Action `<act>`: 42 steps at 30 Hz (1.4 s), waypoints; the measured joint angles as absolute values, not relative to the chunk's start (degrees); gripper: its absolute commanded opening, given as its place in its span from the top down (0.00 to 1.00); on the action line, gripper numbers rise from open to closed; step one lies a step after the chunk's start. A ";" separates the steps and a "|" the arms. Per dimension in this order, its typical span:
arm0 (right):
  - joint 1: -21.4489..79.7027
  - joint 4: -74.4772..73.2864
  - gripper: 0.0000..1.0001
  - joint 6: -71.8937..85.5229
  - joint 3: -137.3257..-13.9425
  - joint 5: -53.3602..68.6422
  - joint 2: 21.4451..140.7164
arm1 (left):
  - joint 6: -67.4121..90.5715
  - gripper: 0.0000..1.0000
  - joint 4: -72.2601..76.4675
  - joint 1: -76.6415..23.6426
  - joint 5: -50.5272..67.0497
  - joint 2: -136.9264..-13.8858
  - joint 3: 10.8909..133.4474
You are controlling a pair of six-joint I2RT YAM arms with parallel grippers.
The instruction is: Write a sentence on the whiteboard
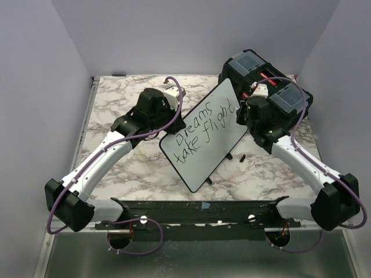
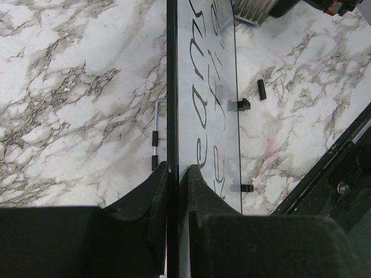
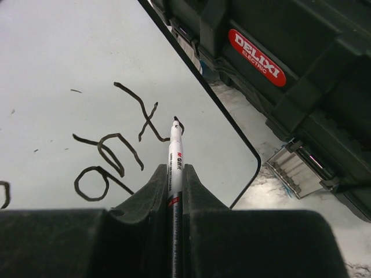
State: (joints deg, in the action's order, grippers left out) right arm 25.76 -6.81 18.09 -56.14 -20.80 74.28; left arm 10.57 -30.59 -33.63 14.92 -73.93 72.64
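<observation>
The whiteboard (image 1: 217,110) stands tilted on the marble table, held up at its left edge by my left gripper (image 1: 166,128). In the left wrist view the gripper (image 2: 174,174) is shut on the board's black rim (image 2: 171,87). The sentence (image 1: 204,126) reads "Dreams take flight" in two black lines. My right gripper (image 3: 174,174) is shut on a white marker (image 3: 175,152). The marker's tip rests at the end of the last letter (image 3: 148,116), close to the board's right corner. Seen from above, the right gripper (image 1: 243,110) is at the board's right end.
A black toolbox (image 1: 264,75) with a red label (image 3: 257,57) stands just behind the right arm. A small black marker cap (image 2: 261,89) lies on the table beside the board. A thin metal rod (image 2: 156,133) lies to the board's left.
</observation>
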 measured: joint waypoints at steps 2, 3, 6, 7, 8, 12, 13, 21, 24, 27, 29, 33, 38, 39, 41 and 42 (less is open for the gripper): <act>25.76 -7.53 0.99 18.09 -56.14 -20.80 72.38 | 10.57 1.00 -30.55 -33.63 14.94 -73.93 72.64; 25.76 -7.84 0.99 18.11 -56.14 -20.78 71.35 | 10.57 1.00 -30.55 -33.67 14.92 -73.93 72.64; 25.76 -9.19 0.99 18.15 -56.14 -20.71 67.99 | 10.55 1.00 -30.48 -33.78 14.92 -73.93 72.64; 25.76 -9.56 0.99 18.17 -56.14 -20.67 66.96 | 10.55 1.00 -30.46 -33.80 14.90 -73.93 72.64; 25.76 -9.98 0.99 18.24 -56.14 -20.47 66.06 | 10.55 1.00 -30.46 -33.80 14.90 -73.93 72.64; 25.76 -11.60 0.99 18.96 -56.14 -18.92 63.75 | 10.55 1.00 -30.44 -33.85 14.87 -73.93 72.64; 25.76 -12.21 0.99 19.14 -56.14 -18.31 63.46 | 10.55 1.00 -30.41 -33.87 14.87 -73.93 72.64; 25.76 -16.71 0.99 21.45 -55.81 -10.87 61.71 | 10.55 1.00 -30.39 -33.89 14.79 -73.93 72.64; 25.76 -17.96 0.99 22.28 -55.27 -7.88 60.97 | 10.55 1.00 -30.39 -33.89 14.79 -73.91 72.64; 25.78 -19.57 0.99 23.07 -54.46 -5.17 60.05 | 10.55 1.00 -30.39 -33.89 14.79 -73.91 72.64; 25.78 -20.45 0.99 23.68 -53.91 -3.27 59.29 | 10.55 1.00 -30.39 -33.89 14.76 -73.91 72.64; 25.96 -21.78 0.99 24.95 -53.69 0.56 58.24 | 10.55 1.00 -30.39 -33.89 14.74 -73.91 72.64; 28.21 -23.55 0.99 26.24 -53.30 2.96 56.97 | 10.57 1.00 -30.41 -33.89 14.55 -73.91 72.64; 28.93 -23.88 0.99 26.52 -53.30 3.14 56.80 | 10.57 1.00 -30.39 -33.89 14.52 -73.91 72.64; 30.48 -24.34 0.99 26.89 -53.28 3.27 56.34 | 10.57 1.00 -30.41 -34.00 14.35 -73.91 72.64; 31.31 -24.56 0.99 27.03 -53.25 3.29 56.12 | 10.57 1.00 -30.39 -34.04 14.26 -73.91 72.64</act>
